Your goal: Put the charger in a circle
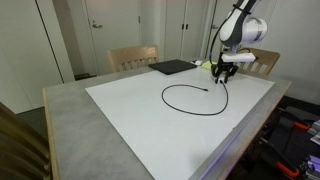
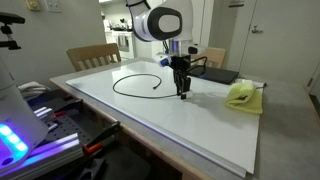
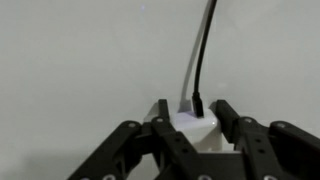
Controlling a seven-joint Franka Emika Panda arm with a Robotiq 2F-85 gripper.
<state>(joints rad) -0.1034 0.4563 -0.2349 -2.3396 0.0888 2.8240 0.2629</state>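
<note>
The gripper (image 3: 195,124) is clamped on the white plug block of the charger (image 3: 200,75) — the black cable runs away from the fingers over the white table (image 3: 80,60). In an exterior view the cable lies in a nearly closed loop (image 1: 164,96), one end at the gripper. Beyond it sit a black pad (image 2: 222,76) and a yellow-green cloth (image 2: 243,95) — both near the table's edge.

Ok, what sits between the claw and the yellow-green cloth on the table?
Nothing: in an exterior view, the stretch of white table top between the claw and the cloth is bare. The black pad lies farther back.
</note>
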